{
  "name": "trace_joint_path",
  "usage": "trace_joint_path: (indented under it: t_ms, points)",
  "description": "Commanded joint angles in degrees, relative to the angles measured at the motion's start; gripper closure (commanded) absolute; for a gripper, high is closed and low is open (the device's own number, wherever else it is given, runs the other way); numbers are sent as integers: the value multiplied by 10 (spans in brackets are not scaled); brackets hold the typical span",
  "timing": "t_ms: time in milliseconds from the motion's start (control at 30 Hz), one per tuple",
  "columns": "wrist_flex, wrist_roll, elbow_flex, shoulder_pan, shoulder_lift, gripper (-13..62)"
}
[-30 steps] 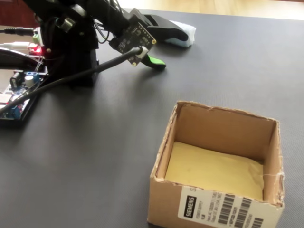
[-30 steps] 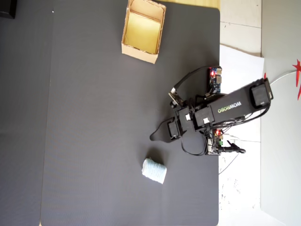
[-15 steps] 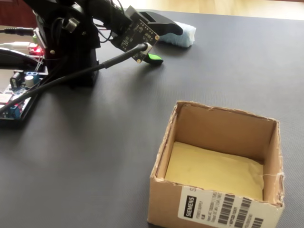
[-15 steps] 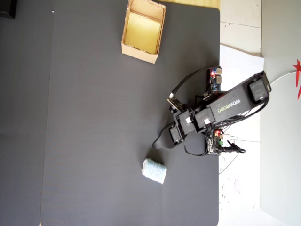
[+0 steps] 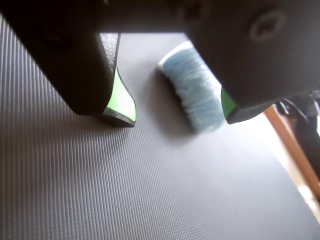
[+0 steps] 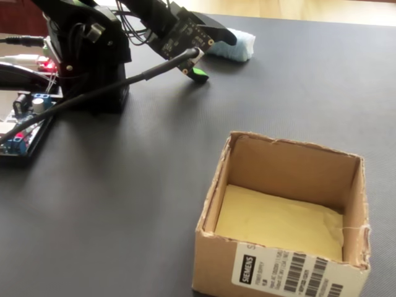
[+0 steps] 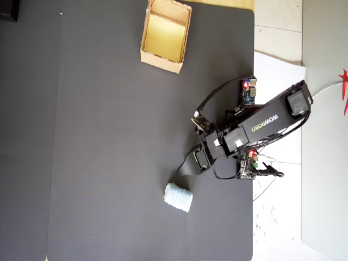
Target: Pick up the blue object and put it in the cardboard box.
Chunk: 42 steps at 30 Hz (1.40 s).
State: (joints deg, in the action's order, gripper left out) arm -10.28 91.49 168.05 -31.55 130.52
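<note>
Hovering open claw (image 5: pixel 177 117), blue object (image 5: pixel 196 90) just beyond, untouched

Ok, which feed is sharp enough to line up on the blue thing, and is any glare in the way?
Wrist view: the blue object is soft, its far end washed out by bright light; the gripper is open. Overhead view: evenly lit, the object is clear on the mat. Fixed view: the gripper partly hides it.

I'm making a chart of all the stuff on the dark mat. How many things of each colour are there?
Pale blue: 1, the small ribbed pale-blue yarn-like cylinder, lying on the mat.
Tan: 1, the open rectangular tan cardboard box with a yellowish inside, nothing in it.
Black: 1, the black robot arm, with its green-tipped gripper open.
Total: 3.
</note>
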Motion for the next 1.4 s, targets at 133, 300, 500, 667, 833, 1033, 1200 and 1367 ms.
trace_joint_path:
  t_ms: [133, 300, 500, 667, 833, 1033, 1200, 1367]
  points:
    - [-34, 16, -95, -14, -21, 162]
    - [-81, 16, -184, -15, -85, 162]
    - [-146, 16, -265, -21, -150, 162]
    - [-188, 16, -312, -43, -191, 162]
    - [-204, 16, -313, -84, -190, 162]
    - [-220, 17, -318, -120, -200, 162]
    - [-218, 18, -347, -125, -243, 162]
    - [-209, 17, -367, -129, -291, 161]
